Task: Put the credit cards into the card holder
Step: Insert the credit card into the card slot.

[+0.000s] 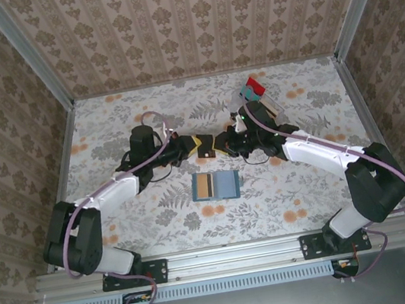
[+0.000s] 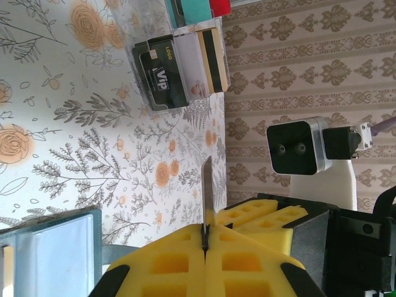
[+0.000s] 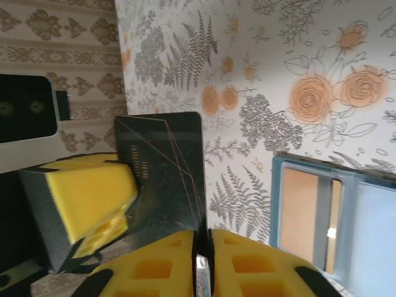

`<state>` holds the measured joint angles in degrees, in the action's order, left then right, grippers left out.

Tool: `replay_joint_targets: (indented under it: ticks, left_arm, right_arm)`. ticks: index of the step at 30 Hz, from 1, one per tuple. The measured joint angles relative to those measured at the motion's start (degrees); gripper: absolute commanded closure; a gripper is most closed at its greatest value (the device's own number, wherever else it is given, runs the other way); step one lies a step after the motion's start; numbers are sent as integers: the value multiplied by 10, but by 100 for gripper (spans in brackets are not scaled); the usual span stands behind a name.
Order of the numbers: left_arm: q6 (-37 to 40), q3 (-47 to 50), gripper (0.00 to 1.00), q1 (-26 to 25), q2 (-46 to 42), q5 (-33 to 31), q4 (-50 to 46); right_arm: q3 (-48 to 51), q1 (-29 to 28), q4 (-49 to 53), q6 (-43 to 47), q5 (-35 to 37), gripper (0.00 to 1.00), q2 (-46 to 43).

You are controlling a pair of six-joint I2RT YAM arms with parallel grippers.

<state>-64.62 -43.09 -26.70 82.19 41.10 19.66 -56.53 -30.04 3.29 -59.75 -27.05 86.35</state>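
Observation:
A dark grey-black credit card (image 3: 167,167) hangs upright between both grippers above the table's middle. My left gripper (image 2: 205,238) is shut on it, and the card's thin edge (image 2: 207,185) sticks out of its pressed yellow pads. My right gripper (image 3: 202,247) has the card's other edge in a narrow slit, its pads slightly apart. The left gripper's yellow finger (image 3: 86,198) covers part of the card. The card holder (image 1: 227,184) lies open and flat just in front, teal-rimmed (image 3: 346,216), with a tan-brown card (image 3: 300,210) in its left panel.
A clear tray (image 1: 254,91) with red and teal pieces stands at the back right. More cards (image 2: 179,71) lean in it, one of them black and marked VIP. The floral tablecloth (image 1: 158,213) is bordered by patterned walls on three sides.

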Motion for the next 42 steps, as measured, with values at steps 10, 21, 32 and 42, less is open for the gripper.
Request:
replay_joint_targets:
  ticks: [10, 21, 32, 42]
  left_arm:
    - [67, 3, 100, -15, -37, -79, -133]
    - [118, 28, 100, -68, -39, -144, -206]
    - [132, 36, 100, -82, 0, -153, -183]
    - [137, 44, 100, -83, 30, -144, -143]
  right_arm:
    - [-4, -25, 102, 48, 75, 81, 0]
    - [-7, -104, 156, 75, 152, 85, 67]
    - [-8, -111, 188, 86, 205, 85, 104]
    - [-7, -97, 197, 89, 226, 84, 127]
